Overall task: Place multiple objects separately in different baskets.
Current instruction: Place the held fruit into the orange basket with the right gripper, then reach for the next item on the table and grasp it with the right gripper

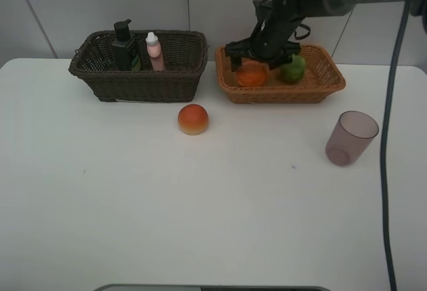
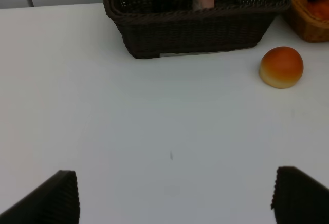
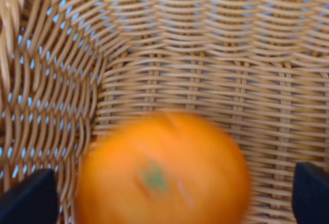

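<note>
The orange [image 1: 251, 74] lies in the light tan basket [image 1: 320, 91] beside the green citrus fruit [image 1: 292, 69]. My right gripper [image 1: 257, 61] hangs just above the orange. In the right wrist view its fingers [image 3: 28, 198] stand wide on both sides of the blurred orange [image 3: 164, 175] without touching it. The dark brown basket [image 1: 133, 81] holds the dark green pump bottle [image 1: 123, 44] and the pink bottle [image 1: 154, 52]. The peach-like fruit [image 1: 193, 119] and the purple cup [image 1: 351, 137] rest on the table. My left gripper [image 2: 175, 198] is open and empty, high over the table, with the peach-like fruit [image 2: 281, 67] ahead of it.
The white table [image 1: 200, 204] stretches in front of both baskets. A white wall stands close behind them. A dark cable [image 1: 387, 137] hangs down at the right edge, near the cup.
</note>
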Motion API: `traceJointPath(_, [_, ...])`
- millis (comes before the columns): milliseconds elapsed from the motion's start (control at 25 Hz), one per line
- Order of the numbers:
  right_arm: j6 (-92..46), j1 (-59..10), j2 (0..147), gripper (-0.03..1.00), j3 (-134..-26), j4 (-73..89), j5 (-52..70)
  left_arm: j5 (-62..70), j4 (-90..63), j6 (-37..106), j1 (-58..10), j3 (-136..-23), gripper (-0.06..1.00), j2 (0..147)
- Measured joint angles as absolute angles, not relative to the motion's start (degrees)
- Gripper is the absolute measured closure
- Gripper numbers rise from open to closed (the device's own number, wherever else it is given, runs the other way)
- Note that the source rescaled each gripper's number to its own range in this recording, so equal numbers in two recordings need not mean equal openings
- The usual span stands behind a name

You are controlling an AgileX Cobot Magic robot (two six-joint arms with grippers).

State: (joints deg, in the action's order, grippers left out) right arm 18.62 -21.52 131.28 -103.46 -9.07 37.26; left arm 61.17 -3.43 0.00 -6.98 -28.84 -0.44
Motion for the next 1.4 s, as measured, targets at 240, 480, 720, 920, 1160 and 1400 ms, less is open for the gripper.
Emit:
traceJointPath(240, [16.17, -21.7, 129.05, -0.03, -103.46, -9.06, 42.3, 61.17, -3.43, 0.0, -6.98, -28.84, 0.0, -0.44])
traceJointPath(480, [6.11, -25.55, 122.43, -0.03, -103.66, -6.35, 49.33, 61.17, -3.43, 0.0, -6.98, -28.84, 0.0, -0.44])
traceJointPath(720, [-7.77, -33.01, 120.81, -0.03, -103.72, 2.83, 55.58, 61.17, -3.43, 0.0, -6.98, -28.84, 0.0, -0.44])
traceJointPath(920, [-14.68, -37.15, 121.13, -0.03, -103.72, 4.61, 57.15, 61.17, -3.43, 0.0, -6.98, -28.84, 0.0, -0.44])
traceJointPath(1160, [-15.91, -38.21, 124.0, -0.03, -103.72, 1.42, 55.84, 61.17, -3.43, 0.0, -6.98, -28.84, 0.0, -0.44])
traceJointPath(1400, [-16.27, -38.21, 127.85, -0.03, -103.72, -1.34, 51.32, 61.17, -3.43, 0.0, -6.98, -28.84, 0.0, -0.44])
